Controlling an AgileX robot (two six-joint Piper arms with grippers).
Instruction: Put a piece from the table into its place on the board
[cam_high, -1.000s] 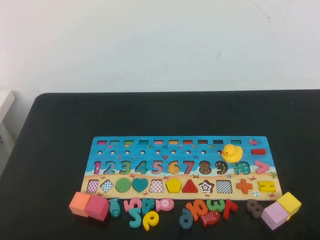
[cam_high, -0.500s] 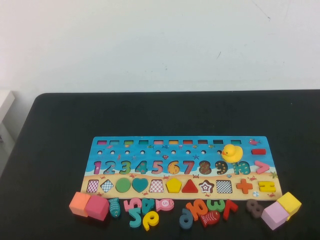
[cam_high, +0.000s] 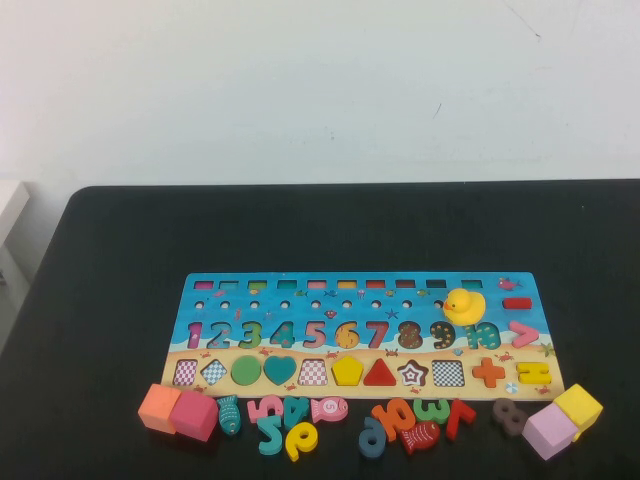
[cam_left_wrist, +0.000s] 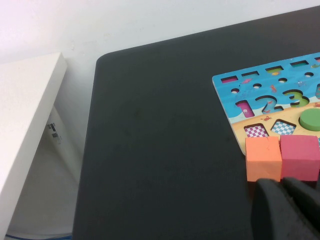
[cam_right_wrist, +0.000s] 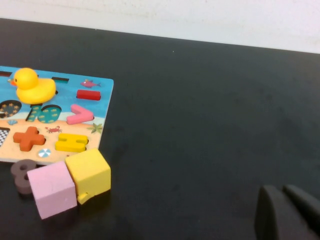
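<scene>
The board (cam_high: 365, 335) lies along the middle of the black table, blue with a sandy lower strip. The piece, a flat yellow pentagon (cam_high: 347, 370), sits in the board's shape row between a checkered slot and a red triangle. Neither arm shows in the high view. In the left wrist view my left gripper (cam_left_wrist: 282, 181) is shut and empty, just short of an orange cube (cam_left_wrist: 263, 158) by the board's left end (cam_left_wrist: 227, 107). My right gripper (cam_right_wrist: 282, 189) is shut and empty over bare table, off the board's right end (cam_right_wrist: 102, 107).
A yellow duck (cam_high: 464, 305) stands on the board's right part. Loose numbers and fish (cam_high: 300, 420) lie along the board's front edge. Orange and pink cubes (cam_high: 180, 411) sit front left; yellow and lilac cubes (cam_high: 562, 420) front right. A white shelf (cam_left_wrist: 25, 115) stands left of the table.
</scene>
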